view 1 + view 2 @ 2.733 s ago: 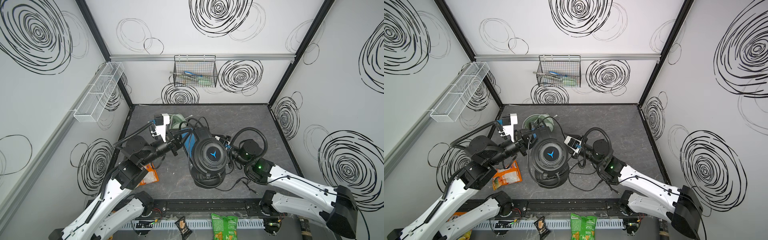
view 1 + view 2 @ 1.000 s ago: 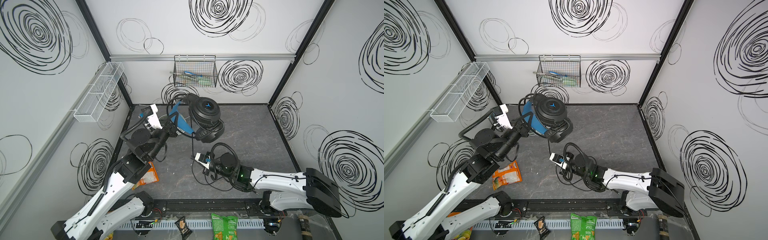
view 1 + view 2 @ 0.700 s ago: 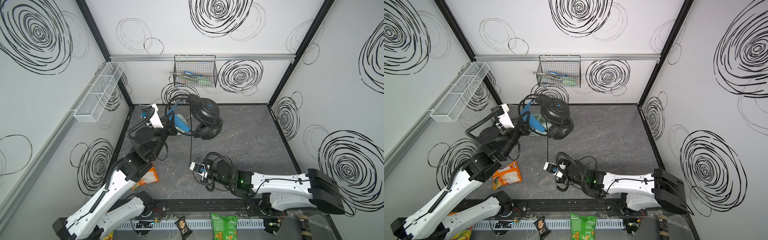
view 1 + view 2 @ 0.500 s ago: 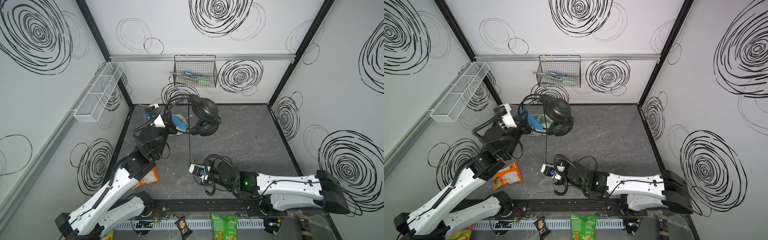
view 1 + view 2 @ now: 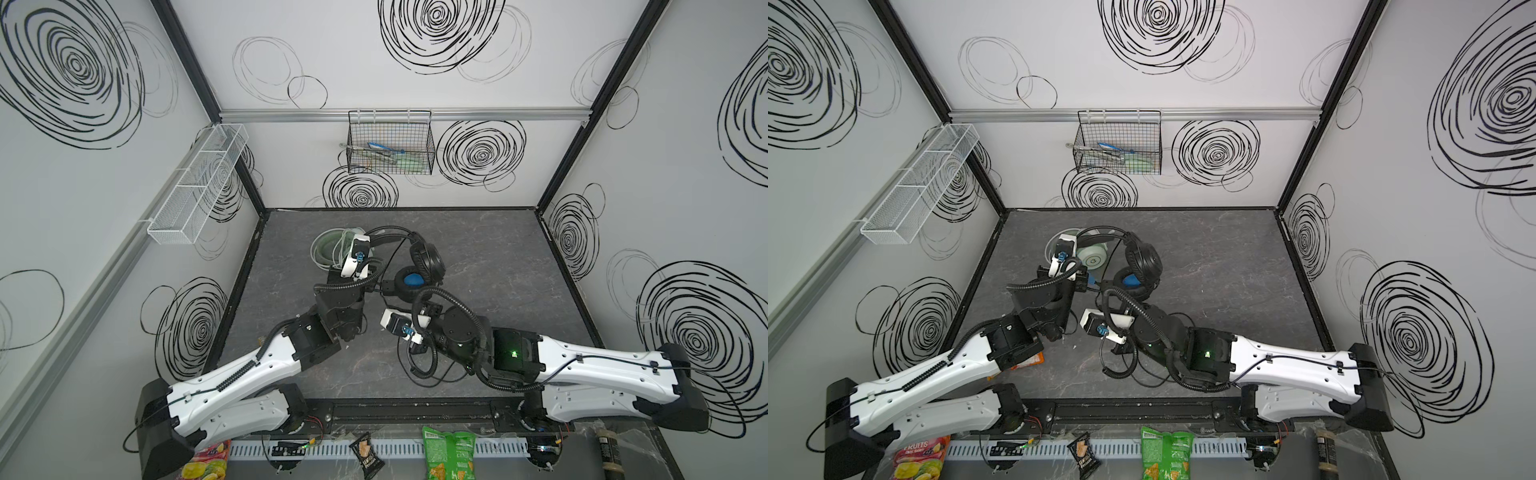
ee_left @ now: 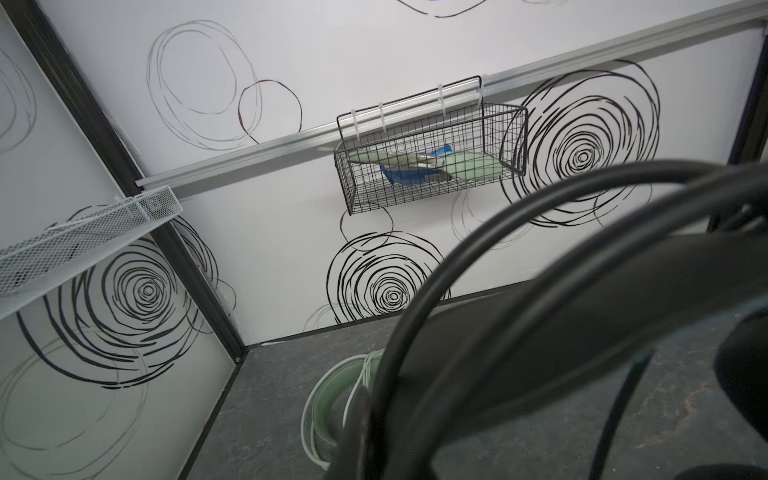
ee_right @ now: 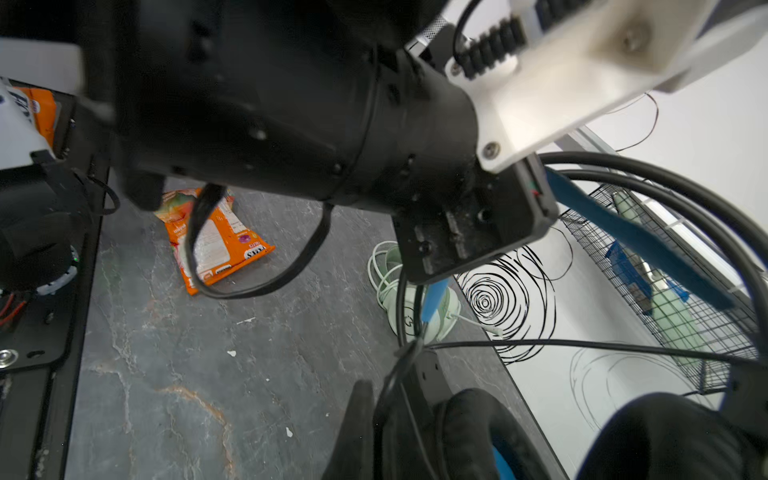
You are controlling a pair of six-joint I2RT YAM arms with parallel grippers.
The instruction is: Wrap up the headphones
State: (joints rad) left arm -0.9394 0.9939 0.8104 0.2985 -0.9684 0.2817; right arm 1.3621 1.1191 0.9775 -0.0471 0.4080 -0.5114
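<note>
Your left gripper (image 5: 372, 286) is clamped shut on the blue-lined headband of the black headset (image 5: 426, 257), which sits low at the middle of the table (image 5: 498, 257). The fingers (image 7: 357, 428) of your right gripper (image 7: 395, 374) are closed on that headset's black cable (image 7: 540, 341), just beside an ear cushion, and loose cable loops on the table under your right wrist. The green headset (image 5: 1094, 259) lies just behind your left gripper with its white cable looped on it. An orange snack bag (image 7: 220, 245) lies beneath your left arm.
</note>
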